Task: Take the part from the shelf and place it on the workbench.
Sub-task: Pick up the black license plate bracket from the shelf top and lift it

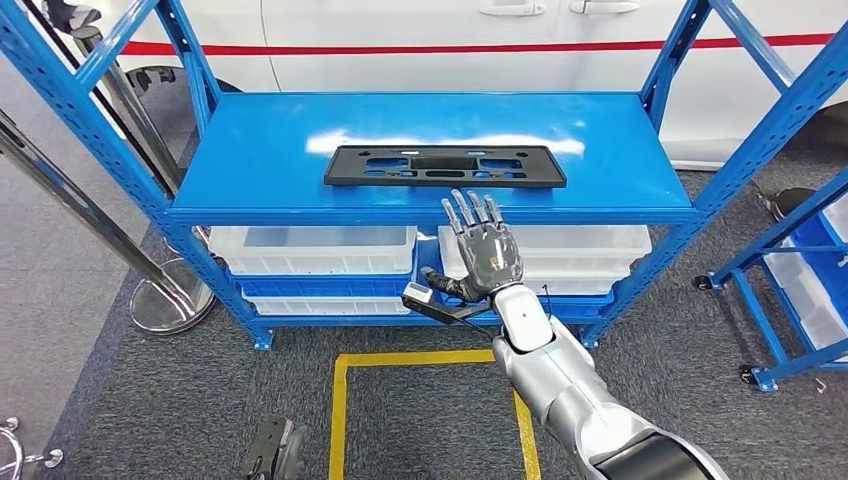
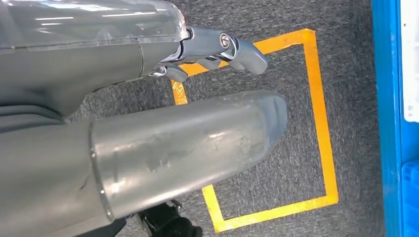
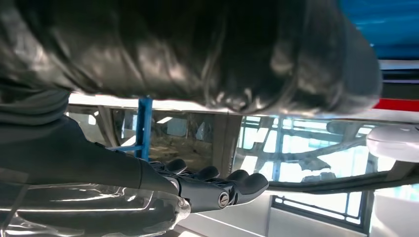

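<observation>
Blue steel shelf, top deck, with the task's part, a long flat black plastic panel with cut-outs, lying flat near the deck's front edge, crosswise to the robot. Right hand raised just in front of that edge, below and just short of the panel, back of the hand toward the camera, fingers straight and spread, holding nothing, not touching the part. Silver right arm coming up from the lower right. Same hand seen from the right wrist view, dark fingers extended side by side, thumb cover large across the frame, a white car body and windows reflected behind. Left hand hanging low over grey carpet, fingers extended, nothing in them, thumb jutting across the left wrist view. Yellow taped square on the carpet in front of the shelf. White plastic bins on the lower levels. White car with a red stripe behind the shelf. Second blue rack on castors at the right, chrome stand base at the left
</observation>
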